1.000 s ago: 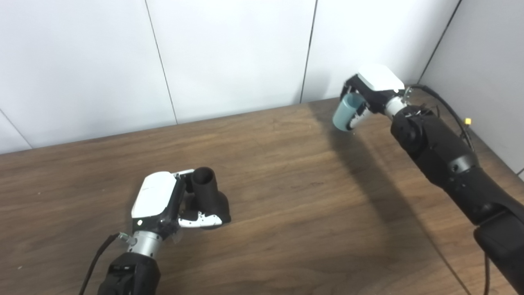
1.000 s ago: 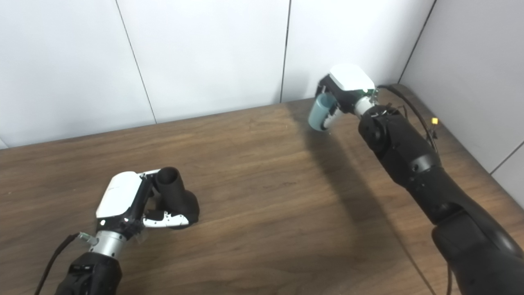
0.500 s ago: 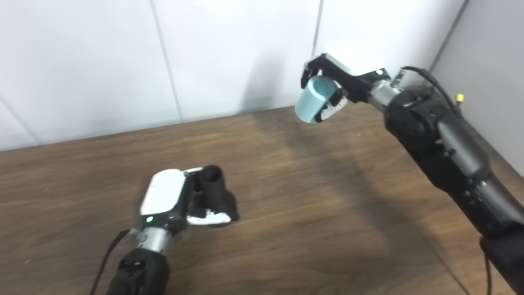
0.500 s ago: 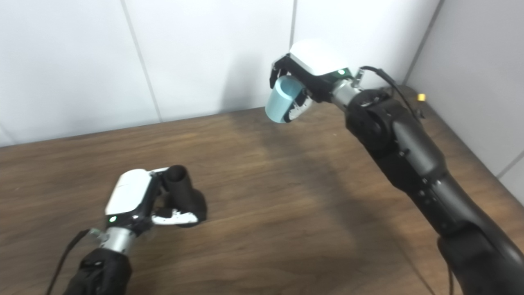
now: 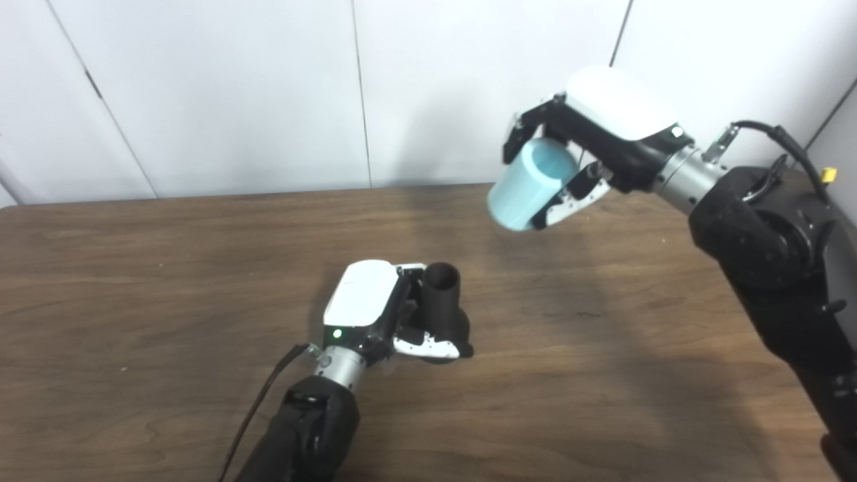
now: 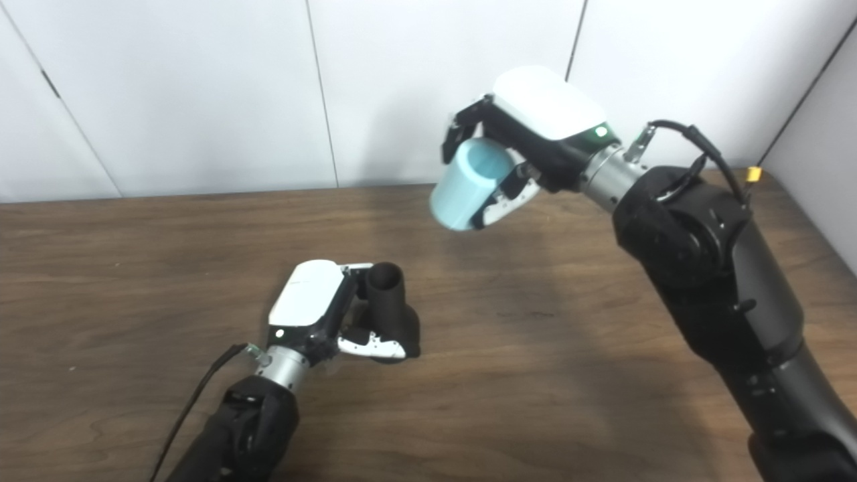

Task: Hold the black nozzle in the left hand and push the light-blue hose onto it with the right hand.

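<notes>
The black nozzle [image 5: 442, 299] is clamped upright on the table [image 5: 134, 281] by the left hand [image 5: 375, 314], while the light-blue hose [image 5: 532, 184], gripped by the right hand [image 5: 589, 154], is held well apart, unjoined.

Matt black nozzle [image 5: 442, 301], smooth light-blue hose [image 5: 529, 184] (plastic-looking), wood-grain table [image 5: 134, 268].

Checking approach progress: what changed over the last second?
The right hand, shut on the light-blue hose, rose from near the table's far corner and swung toward the black nozzle; they are not yet joined. The camera shifted too. The left hand still grips the nozzle on the table.
</notes>
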Robot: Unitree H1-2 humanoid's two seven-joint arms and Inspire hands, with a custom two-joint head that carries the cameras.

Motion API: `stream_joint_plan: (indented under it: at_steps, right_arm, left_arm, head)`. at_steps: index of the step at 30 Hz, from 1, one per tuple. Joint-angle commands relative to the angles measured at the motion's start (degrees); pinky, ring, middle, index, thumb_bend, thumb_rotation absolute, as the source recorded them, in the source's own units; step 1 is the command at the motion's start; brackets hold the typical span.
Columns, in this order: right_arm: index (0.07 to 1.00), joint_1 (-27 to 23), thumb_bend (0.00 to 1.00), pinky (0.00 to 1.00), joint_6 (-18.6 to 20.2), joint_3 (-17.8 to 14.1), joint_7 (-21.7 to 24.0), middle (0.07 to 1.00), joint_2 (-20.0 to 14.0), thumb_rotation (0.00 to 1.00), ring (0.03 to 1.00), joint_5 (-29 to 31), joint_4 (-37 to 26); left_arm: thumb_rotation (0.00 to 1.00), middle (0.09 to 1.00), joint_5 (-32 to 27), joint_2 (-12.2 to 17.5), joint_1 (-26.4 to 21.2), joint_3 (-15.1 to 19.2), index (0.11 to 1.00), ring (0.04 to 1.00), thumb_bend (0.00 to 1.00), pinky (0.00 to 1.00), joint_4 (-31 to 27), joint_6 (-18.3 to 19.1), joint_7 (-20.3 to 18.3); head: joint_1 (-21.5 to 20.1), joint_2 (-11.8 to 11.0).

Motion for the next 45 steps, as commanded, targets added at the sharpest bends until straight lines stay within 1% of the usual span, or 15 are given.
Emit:
stream_joint_plan:
  at_steps: [1, 2, 3, 6, 7, 8, 11, 12, 13, 15, 20, 24, 27, 33, 45]
  right_arm:
    - [0.508, -2.25, 0.52, 0.35, -0.61, -0.67, -0.08, 0.501, 0.07, 0.0, 0.37, 0.99, -2.14]
    - [0.497, -2.32, 0.52, 0.31, -1.08, -0.43, 0.15, 0.487, 0.43, 0.0, 0.415, 1.14, -2.1]
    - [0.49, -2.37, 0.52, 0.29, -1.44, -0.32, 0.31, 0.485, 0.64, 0.0, 0.43, 1.19, -2.06]
    - [0.492, -2.23, 0.52, 0.25, -1.39, 0.03, 0.94, 0.471, 1.47, 0.0, 0.443, 0.62, -2.59]
    - [0.494, -2.08, 0.52, 0.25, -0.73, -0.01, 1.39, 0.468, 1.81, 0.0, 0.444, 0.76, -2.89]
    - [0.502, -1.93, 0.52, 0.27, 0.05, -0.06, 1.89, 0.486, 2.11, 0.0, 0.407, 0.93, -3.2]
    - [0.496, -1.7, 0.52, 0.25, 1.96, -0.01, 3.32, 0.463, 2.64, 0.0, 0.441, 0.99, -3.92]
    - [0.495, -1.64, 0.52, 0.25, 2.37, 0.09, 3.76, 0.461, 2.78, 0.0, 0.444, 0.93, -4.05]
    - [0.505, -1.54, 0.52, 0.26, 2.96, 0.2, 4.25, 0.479, 2.97, 0.0, 0.402, 0.77, -4.27]
    - [0.52, -1.31, 0.51, 0.3, 3.68, 0.35, 4.95, 0.49, 3.23, 0.0, 0.373, 0.39, -4.59]
    - [0.532, -0.56, 0.51, 0.35, 4.57, 0.54, 5.75, 0.486, 3.67, 0.0, 0.373, -0.55, -4.53]
    - [0.522, 0.1, 0.51, 0.34, 3.85, 0.49, 5.29, 0.485, 4.08, 0.0, 0.363, -0.07, -4.02]
    - [0.504, 0.68, 0.51, 0.36, 3.08, 0.49, 4.87, 0.506, 4.49, 0.0, 0.37, 0.94, -3.42]
    - [0.499, 0.78, 0.52, 0.37, 2.82, 1.61, 5.46, 0.505, 5.07, 0.0, 0.376, 0.52, -3.0]
    - [0.525, 1.37, 0.51, 0.32, -0.45, 1.7, 3.47, 0.499, 6.27, 0.0, 0.365, 1.23, -1.92]
  left_arm:
    - [0.0, 0.477, 1.37, 0.01, -0.82, -0.81, 0.486, 0.551, 0.53, 0.43, 1.88, 0.51, -0.8]
    - [0.0, 0.476, 1.36, -0.11, -0.95, -0.89, 0.487, 0.548, 0.53, 0.42, 2.11, 0.49, -0.61]
    - [0.0, 0.475, 1.33, -0.19, -1.04, -0.96, 0.487, 0.547, 0.53, 0.42, 2.25, 0.51, -0.5]
    - [0.0, 0.449, 1.62, -0.38, -1.38, -1.32, 0.491, 0.524, 0.53, 0.4, 2.38, 1.03, -0.67]
    - [0.0, 0.447, 1.53, -0.47, -1.43, -1.34, 0.491, 0.521, 0.53, 0.39, 2.31, 1.3, -0.94]
    - [0.0, 0.451, 1.44, -0.53, -1.46, -1.37, 0.491, 0.522, 0.53, 0.39, 2.21, 1.46, -1.15]
    - [0.0, 0.447, 1.49, -0.67, -1.48, -1.49, 0.493, 0.518, 0.53, 0.39, 2.03, 1.6, -1.16]
    - [0.0, 0.445, 1.43, -0.72, -1.48, -1.48, 0.493, 0.518, 0.53, 0.39, 2.05, 1.56, -1.09]
    - [0.0, 0.442, 1.42, -0.74, -1.5, -1.49, 0.493, 0.515, 0.53, 0.39, 1.99, 1.6, -1.15]
    - [0.0, 0.444, 1.43, -0.82, -1.52, -1.49, 0.493, 0.516, 0.53, 0.39, 1.82, 1.84, -1.36]
    - [0.0, 0.453, 1.45, -0.86, -1.52, -1.5, 0.491, 0.527, 0.53, 0.4, 1.66, 2.2, -1.63]
    - [0.0, 0.45, 1.51, -0.83, -1.56, -1.61, 0.492, 0.524, 0.53, 0.4, 1.48, 2.52, -1.8]
    - [0.0, 0.455, 1.05, -0.8, -1.51, -1.55, 0.492, 0.53, 0.53, 0.4, 1.19, 2.58, -2.27]
    - [0.0, 0.461, 0.95, -0.76, -1.49, -1.63, 0.491, 0.532, 0.53, 0.4, 0.91, 2.95, -2.71]
    - [0.0, 0.452, 0.91, -1.0, -1.54, -1.72, 0.492, 0.53, 0.53, 0.4, 1.17, 2.95, -2.19]
  head:
    - [0.35, 0.1]
    - [0.56, 0.16]
    - [0.65, 0.18]
    - [1.34, 0.38]
    - [1.43, 0.44]
    - [1.56, 0.5]
    - [1.82, 0.85]
    - [1.82, 0.85]
    - [1.8, 0.94]
    - [1.77, 1.07]
    - [1.69, 1.17]
    - [1.6, 1.43]
    - [1.6, 1.43]
    - [1.56, 1.62]
    - [1.69, 1.65]
